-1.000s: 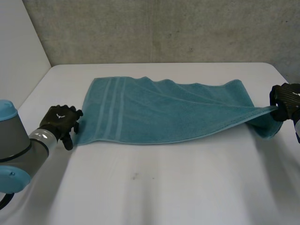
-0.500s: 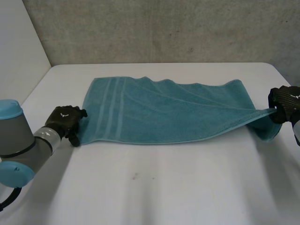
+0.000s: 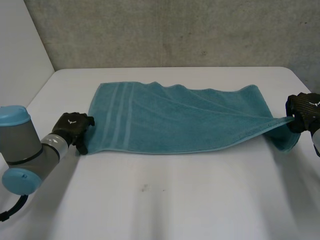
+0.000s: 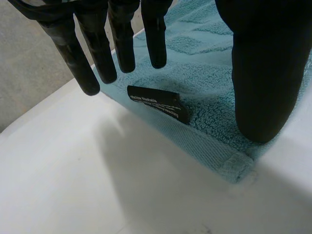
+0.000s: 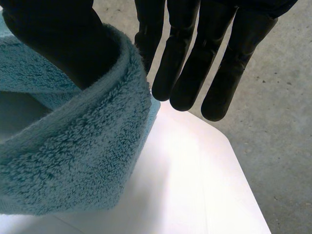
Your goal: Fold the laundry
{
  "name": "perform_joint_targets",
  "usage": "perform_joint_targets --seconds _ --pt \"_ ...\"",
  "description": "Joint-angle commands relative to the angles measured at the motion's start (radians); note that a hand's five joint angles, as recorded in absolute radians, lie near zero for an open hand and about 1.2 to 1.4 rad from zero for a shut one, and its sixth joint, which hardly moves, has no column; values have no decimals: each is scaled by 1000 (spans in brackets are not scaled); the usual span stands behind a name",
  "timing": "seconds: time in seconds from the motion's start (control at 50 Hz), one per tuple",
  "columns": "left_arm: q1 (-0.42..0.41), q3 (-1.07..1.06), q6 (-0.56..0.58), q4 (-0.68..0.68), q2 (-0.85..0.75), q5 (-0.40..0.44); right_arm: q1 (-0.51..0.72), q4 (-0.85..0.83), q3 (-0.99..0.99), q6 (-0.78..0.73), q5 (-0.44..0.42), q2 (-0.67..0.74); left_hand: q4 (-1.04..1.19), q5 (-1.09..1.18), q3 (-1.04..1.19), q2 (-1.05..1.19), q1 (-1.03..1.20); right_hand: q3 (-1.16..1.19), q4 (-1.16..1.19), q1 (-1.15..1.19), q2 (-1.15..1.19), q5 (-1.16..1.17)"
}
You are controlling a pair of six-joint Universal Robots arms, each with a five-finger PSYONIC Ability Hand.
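Note:
A teal towel [image 3: 185,120] lies spread flat across the white table [image 3: 175,200], with stripes near its left end. My left hand [image 3: 73,128] is at the towel's near left corner. In the left wrist view its fingers [image 4: 122,44] stand straight above the towel's edge [image 4: 204,78], the thumb [image 4: 265,73] over the corner, a black label [image 4: 158,103] between them. My right hand [image 3: 304,109] holds the towel's right end lifted off the table. There a rolled fold of towel [image 5: 73,146] curls around the thumb, apart from the fingers [image 5: 195,58].
A grey concrete wall runs behind the table's far edge [image 3: 170,68]. The table's right corner [image 5: 219,136] lies under my right hand, with concrete floor beyond it. Bare white table stretches in front of the towel.
My left hand has moved right, from beside the towel onto its near left corner, fingers lowering a little. The right hand keeps its hold and has hardly moved.

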Motion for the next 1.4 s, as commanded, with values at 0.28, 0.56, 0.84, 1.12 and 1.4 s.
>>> perform_joint_targets --seconds 0.28,0.56,0.84,1.12,1.4 --pt "-3 8 -6 6 -7 1 0 2 3 -2 0 -1 581 576 583 583 582 208 203 419 218 230" --pt "-3 6 -5 7 -8 5 0 2 6 -3 0 -1 796 790 798 797 796 208 203 419 218 230" --pt "-16 -80 -6 -8 91 3 0 3 6 -3 0 -1 141 136 143 142 142 208 203 419 218 230" --pt "-16 -72 -2 3 62 6 2 5 6 -24 2 -1 217 212 219 219 218 208 203 419 218 230" --pt "-16 -32 3 6 12 5 0 5 6 -35 2 7 220 215 222 222 221 208 203 419 218 230"
